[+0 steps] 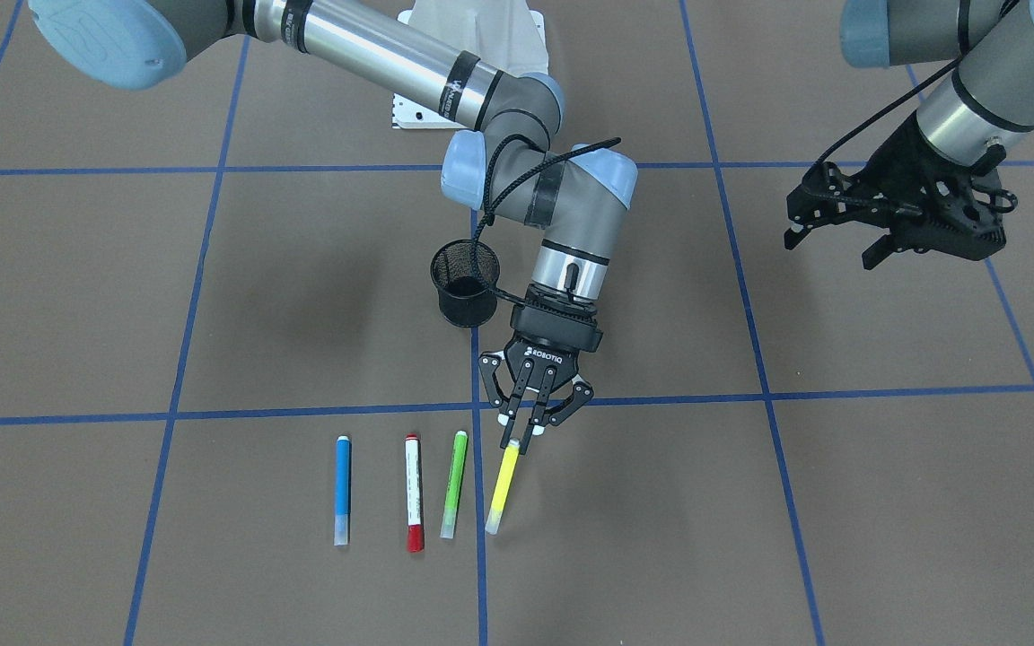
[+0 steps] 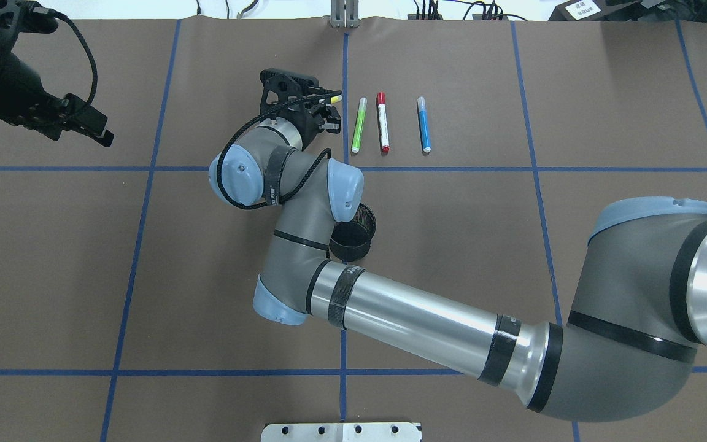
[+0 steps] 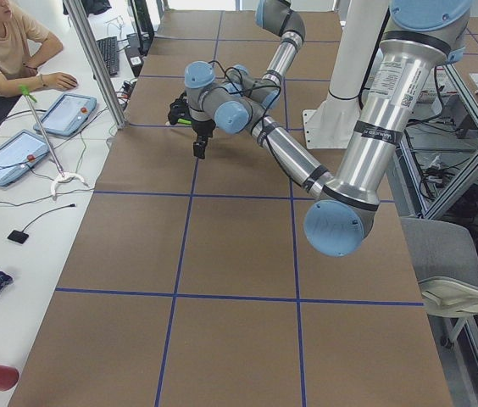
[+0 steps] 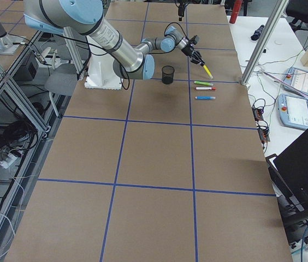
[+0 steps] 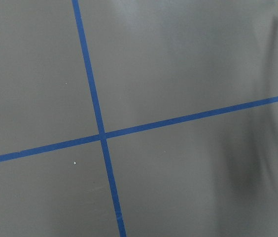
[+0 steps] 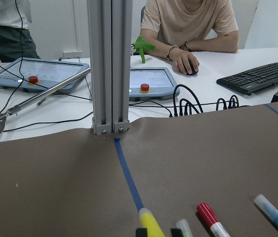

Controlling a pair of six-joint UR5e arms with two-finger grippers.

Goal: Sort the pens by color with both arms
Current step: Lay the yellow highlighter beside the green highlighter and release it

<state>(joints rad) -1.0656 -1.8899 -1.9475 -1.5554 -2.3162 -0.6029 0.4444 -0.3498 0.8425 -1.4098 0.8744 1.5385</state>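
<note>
Three pens lie in a row near the table's far edge: blue (image 1: 343, 489), white with a red cap (image 1: 413, 492), and green. My right gripper (image 1: 520, 435) reaches across the centre line and is opening around the upper end of the yellow pen, which slants down from the jaws in the exterior right view (image 4: 207, 70). The right wrist view shows the yellow (image 6: 151, 224), green (image 6: 183, 228), red-capped (image 6: 210, 219) and blue (image 6: 277, 219) pen ends. My left gripper (image 1: 831, 251) hangs open and empty above the table, far from the pens; it also shows in the overhead view (image 2: 99, 132).
A black mesh cup (image 1: 465, 287) stands just behind the right wrist, partly under the right forearm in the overhead view (image 2: 353, 236). Blue tape lines (image 5: 102, 136) grid the brown table. An aluminium post (image 6: 107, 69) stands at the far edge, with an operator (image 6: 191, 19) and tablets beyond.
</note>
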